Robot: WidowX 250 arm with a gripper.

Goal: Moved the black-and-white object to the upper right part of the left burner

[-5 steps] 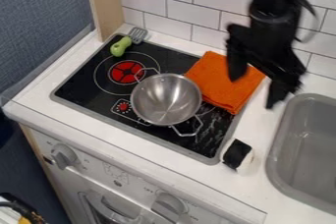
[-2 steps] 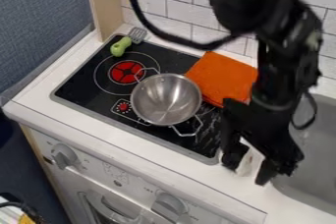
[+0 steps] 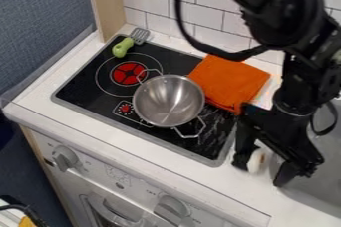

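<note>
Two fingers of the gripper [image 3: 260, 172] hang wide apart, the black-and-white object [image 3: 255, 161] between them, nearer the pan-side [image 3: 168, 100] one; I'd centre them, settle low, then squeeze gently.

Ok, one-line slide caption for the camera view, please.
Open gripper at the black-and-white object on the counter, between stove and sink, with a metal pot on the stove.

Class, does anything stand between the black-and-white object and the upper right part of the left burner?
Yes, the pot stands in the direct path from the object to that part of the left burner. The orange cloth lies beside the pot, so lifting over the pot looks wiser than sliding.
</note>
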